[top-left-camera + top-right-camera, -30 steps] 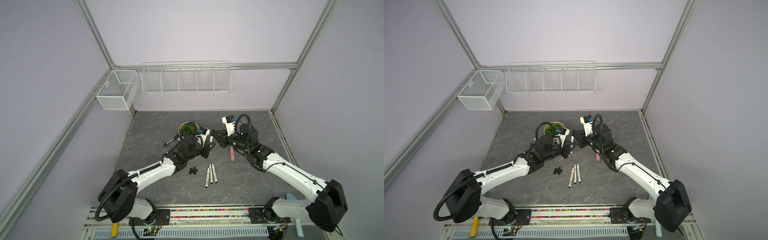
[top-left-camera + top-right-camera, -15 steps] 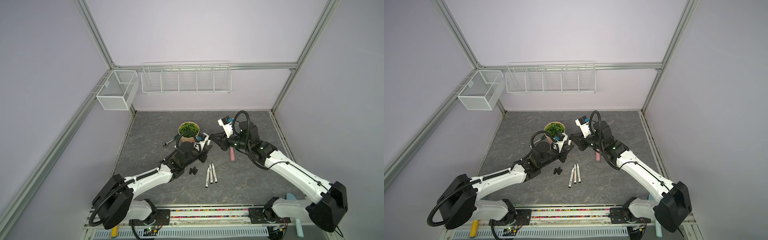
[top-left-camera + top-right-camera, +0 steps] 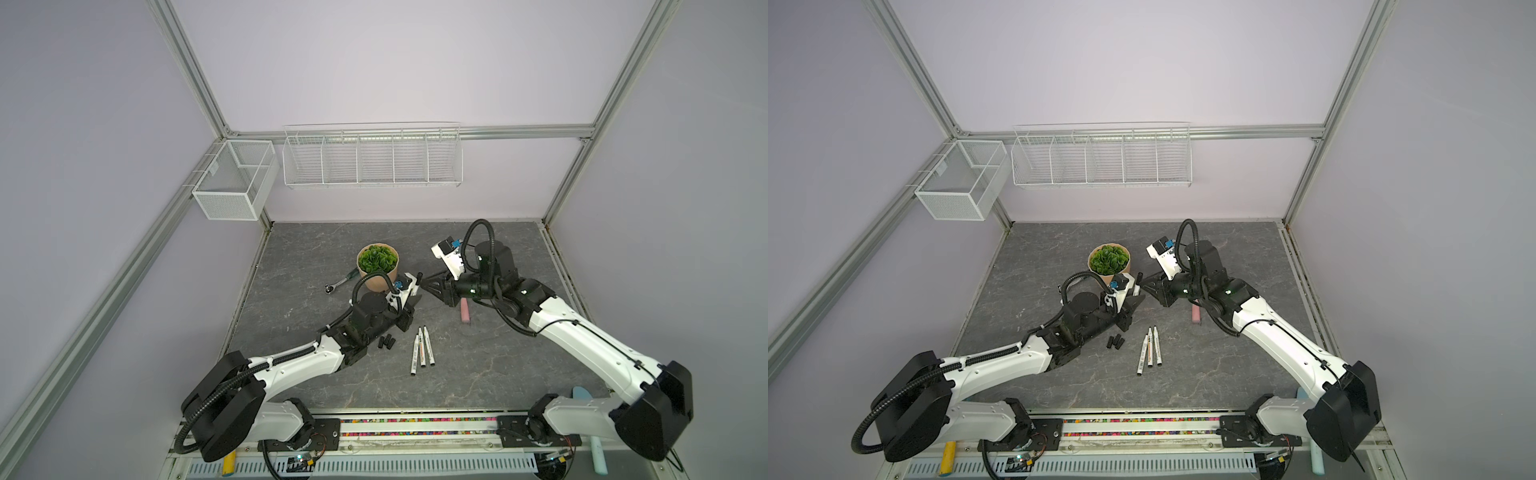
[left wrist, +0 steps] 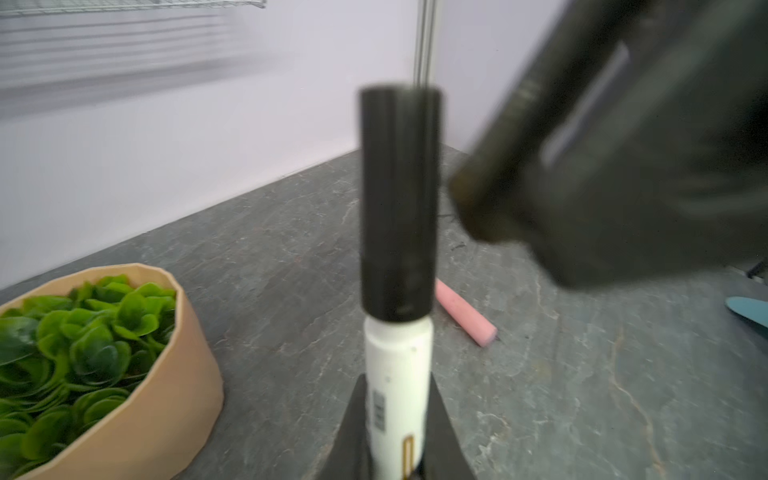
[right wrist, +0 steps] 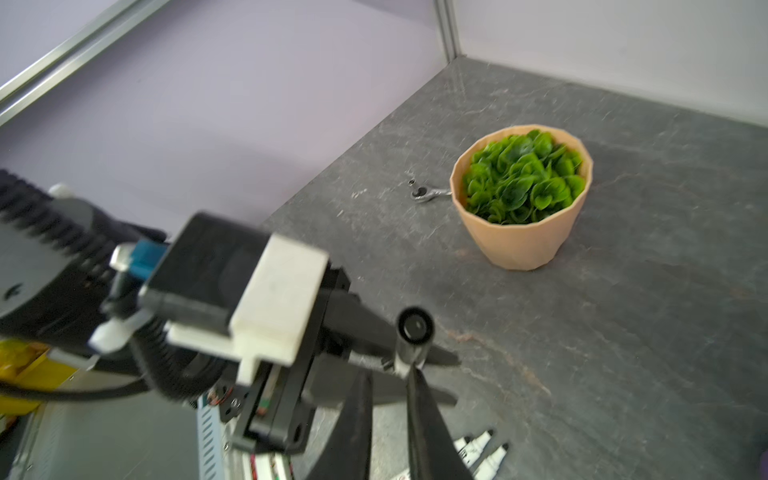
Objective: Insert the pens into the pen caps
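Two matching robot arms. The left arm (image 3: 299, 365) and right arm (image 3: 590, 345) have glossy white shells, dotted with small dark screw heads, between bulky matte-black joints. A black ribbed cable (image 3: 478, 232) arcs over each wrist (a small blue plug (image 3: 456, 242) at its end) into a white-and-black camera block (image 3: 445, 254). The right gripper (image 5: 388, 372) has two black wedge-shaped fingers (image 5: 428, 424).

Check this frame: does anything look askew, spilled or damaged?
Nothing stands out. The cap sits straight on the pen in the left gripper; three pens lie side by side, three loose caps together, and the plant pot stands upright.
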`<act>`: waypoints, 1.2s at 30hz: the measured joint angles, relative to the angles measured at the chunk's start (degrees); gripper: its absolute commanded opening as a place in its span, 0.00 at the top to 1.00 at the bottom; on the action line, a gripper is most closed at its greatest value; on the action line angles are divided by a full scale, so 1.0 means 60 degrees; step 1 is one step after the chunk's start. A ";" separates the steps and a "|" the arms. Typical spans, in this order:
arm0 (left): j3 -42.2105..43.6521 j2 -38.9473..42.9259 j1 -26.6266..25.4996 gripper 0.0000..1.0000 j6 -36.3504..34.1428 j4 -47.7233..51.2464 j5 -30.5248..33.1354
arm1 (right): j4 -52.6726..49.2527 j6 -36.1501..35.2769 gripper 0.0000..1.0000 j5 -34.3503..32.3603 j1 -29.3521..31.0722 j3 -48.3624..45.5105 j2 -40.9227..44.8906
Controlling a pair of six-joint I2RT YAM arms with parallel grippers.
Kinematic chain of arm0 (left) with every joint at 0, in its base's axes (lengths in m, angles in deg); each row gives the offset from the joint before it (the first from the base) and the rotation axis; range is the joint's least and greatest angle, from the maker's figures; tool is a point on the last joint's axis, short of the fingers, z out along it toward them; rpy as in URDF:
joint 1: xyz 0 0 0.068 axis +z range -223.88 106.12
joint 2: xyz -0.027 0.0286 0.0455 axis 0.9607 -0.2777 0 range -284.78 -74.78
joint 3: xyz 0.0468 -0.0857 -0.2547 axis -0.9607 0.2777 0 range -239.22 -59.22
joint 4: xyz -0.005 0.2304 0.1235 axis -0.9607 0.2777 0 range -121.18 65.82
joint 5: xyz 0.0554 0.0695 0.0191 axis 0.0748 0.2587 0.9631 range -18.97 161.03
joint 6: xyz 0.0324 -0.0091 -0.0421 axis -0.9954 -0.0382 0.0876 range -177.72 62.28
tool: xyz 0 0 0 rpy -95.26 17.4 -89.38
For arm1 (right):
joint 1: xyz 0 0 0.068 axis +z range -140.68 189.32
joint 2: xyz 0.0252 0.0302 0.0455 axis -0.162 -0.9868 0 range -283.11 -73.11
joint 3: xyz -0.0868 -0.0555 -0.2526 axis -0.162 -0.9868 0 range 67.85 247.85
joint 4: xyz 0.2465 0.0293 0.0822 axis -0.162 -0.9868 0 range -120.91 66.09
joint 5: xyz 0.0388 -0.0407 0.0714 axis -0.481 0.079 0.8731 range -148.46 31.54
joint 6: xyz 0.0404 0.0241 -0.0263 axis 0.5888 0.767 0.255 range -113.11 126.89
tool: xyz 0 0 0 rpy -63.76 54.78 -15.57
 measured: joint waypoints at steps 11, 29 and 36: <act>0.0419 0.0004 -0.0036 1.00 0.0189 -0.0321 0.0667 | -0.0583 -0.0044 0.53 0.0182 -0.0098 0.0197 0.0000; 0.0565 0.0004 -0.0310 1.00 0.0725 -0.0415 0.0681 | 0.0962 0.1439 0.53 -0.1096 0.0124 0.0379 -0.1151; 0.0565 0.0004 -0.0328 1.00 0.0820 -0.0477 0.0601 | 0.1330 0.1657 0.60 -0.1096 0.0229 0.0517 -0.1402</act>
